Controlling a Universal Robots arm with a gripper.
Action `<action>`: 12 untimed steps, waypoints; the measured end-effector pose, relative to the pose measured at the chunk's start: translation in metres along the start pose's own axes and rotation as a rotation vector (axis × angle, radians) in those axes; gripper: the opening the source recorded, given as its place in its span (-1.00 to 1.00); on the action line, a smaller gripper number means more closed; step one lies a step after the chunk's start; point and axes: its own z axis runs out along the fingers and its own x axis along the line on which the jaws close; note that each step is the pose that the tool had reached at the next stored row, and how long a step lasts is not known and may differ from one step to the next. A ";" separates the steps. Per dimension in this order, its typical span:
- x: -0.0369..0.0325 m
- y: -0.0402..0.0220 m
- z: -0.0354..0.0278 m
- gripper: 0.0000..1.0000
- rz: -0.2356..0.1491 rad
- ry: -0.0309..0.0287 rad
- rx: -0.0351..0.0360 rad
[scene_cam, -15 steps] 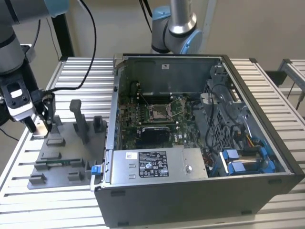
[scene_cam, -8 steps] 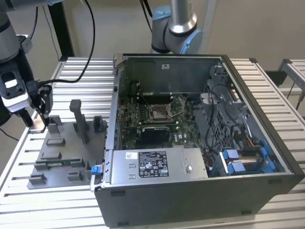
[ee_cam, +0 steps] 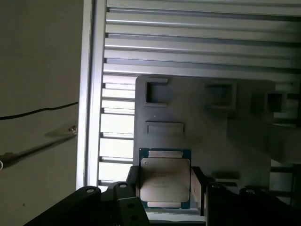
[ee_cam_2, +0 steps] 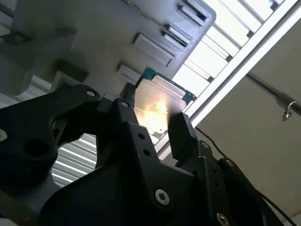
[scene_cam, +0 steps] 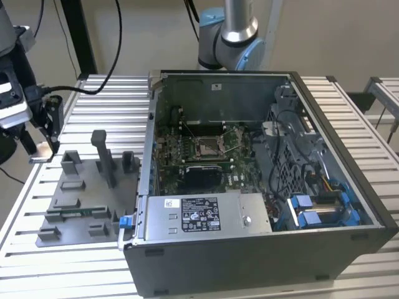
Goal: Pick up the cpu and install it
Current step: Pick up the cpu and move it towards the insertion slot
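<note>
Gripper fingers clamped either side of cpu, at edge of fixture tray. Chip appears lifted clear of tray, not certain. Pick: approx done. Install: outstanding. Socket in computer case, beyond tray, unfilled, w/ cpu well apart from it

The arm stands upright on its base at the back. Its wrist hangs at the exterior view's left with the pincer pointing down. In both wrist views the pincer's two black fingers are closed against opposite edges of the cpu, clamping it between them.
</note>
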 end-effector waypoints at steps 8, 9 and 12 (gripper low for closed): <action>0.0001 0.0009 -0.0307 -1.00 0.000 0.0019 0.0018; 0.0002 0.0010 -0.0344 -1.00 0.000 0.0018 0.0019; 0.0002 0.0014 -0.0468 -1.00 0.000 0.0022 0.0020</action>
